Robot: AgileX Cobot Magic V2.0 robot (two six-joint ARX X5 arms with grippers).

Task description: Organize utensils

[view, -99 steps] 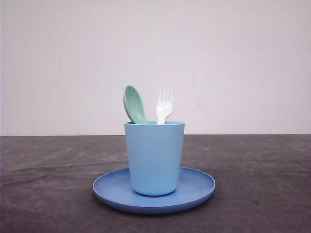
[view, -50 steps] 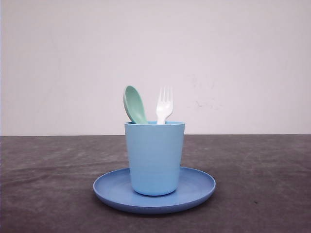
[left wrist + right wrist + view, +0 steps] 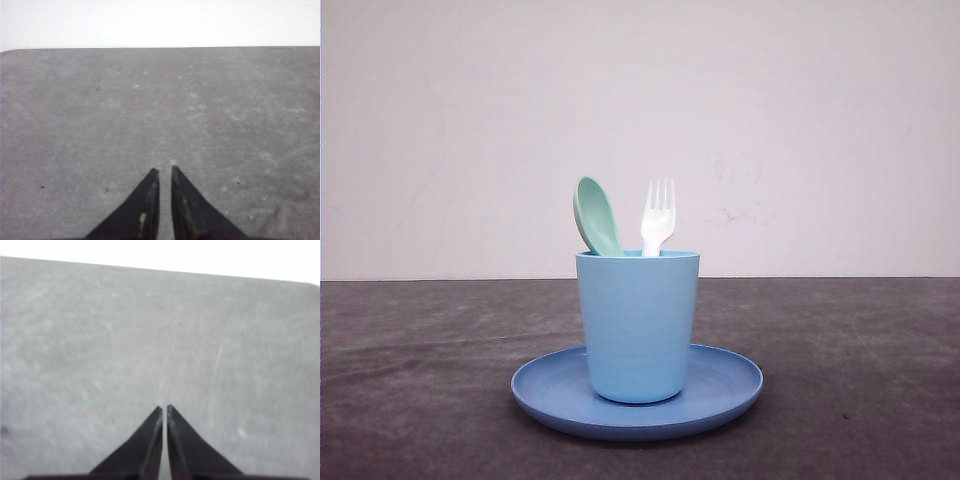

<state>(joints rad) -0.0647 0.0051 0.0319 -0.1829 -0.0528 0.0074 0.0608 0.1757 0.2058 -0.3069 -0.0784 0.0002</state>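
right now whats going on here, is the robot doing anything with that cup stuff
Nothing is being handled at this moment. The mint-green spoon and the white fork stand upright, heads up, in the light blue cup, which sits on the round blue plate on the dark table. The left gripper and the right gripper are both shut, holding nothing, each over bare tabletop.

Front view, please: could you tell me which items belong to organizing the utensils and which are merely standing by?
Job items:
- white plastic fork, standing in the cup
- mint-green plastic spoon, standing in the cup
- light blue cup, on the plate

Bystanders:
- round blue plate
- dark table
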